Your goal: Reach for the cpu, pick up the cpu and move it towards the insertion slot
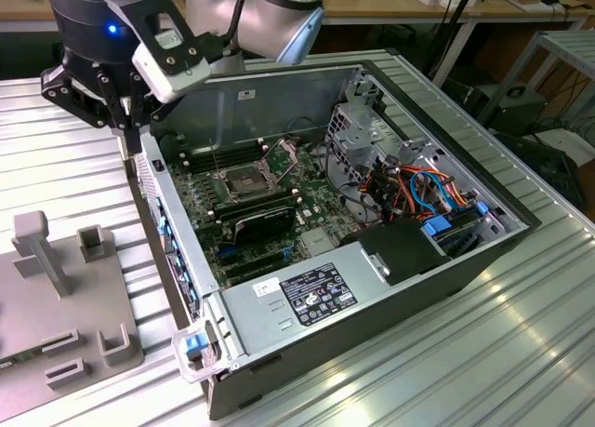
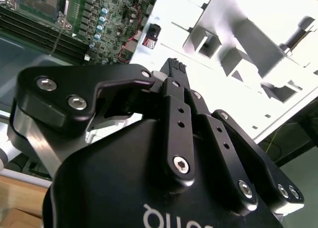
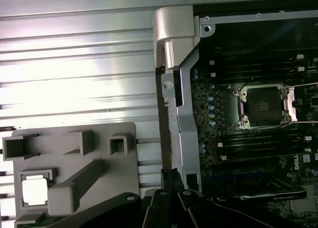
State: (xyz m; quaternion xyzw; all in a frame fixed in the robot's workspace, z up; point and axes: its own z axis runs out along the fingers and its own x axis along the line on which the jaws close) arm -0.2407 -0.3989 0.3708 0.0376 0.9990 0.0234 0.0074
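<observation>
One gripper: the gripper [image 1: 124, 134] hangs above the ribbed bench [image 1: 446, 353], just outside the open computer case [image 3: 181, 114], on the exterior view's left of it.
Fingers: drawn together at the tips in both wrist views [image 2: 174, 66], with nothing between them.
Cpu, place: the cpu [image 3: 35, 190] lies flat in a square pocket of the grey fixture plate [image 3: 121, 183], which sits on the bench beside the case. It is well apart from the gripper.
Insertion slot: the insertion slot [image 3: 262, 105] is on the board inside the case, dark centre bare, with its metal flap [image 1: 279, 153] tilted up.
Handling, judged: light, thin and stiff. The smooth metal face looks likely to slip under a loose hold, and the underside is probably delicate.
Grip, judged: take it by two opposite edges, held level and never on the face. The fingers must first spread to its width.
Hard to make out: glare washes out the cpu's face, so no orientation mark can be read.
Hidden: the cpu's underside, the room the pocket walls leave for the fingers, and the slot's contacts.
Cut off: the fixture plate runs past the frame edge in the first wrist view.
</observation>
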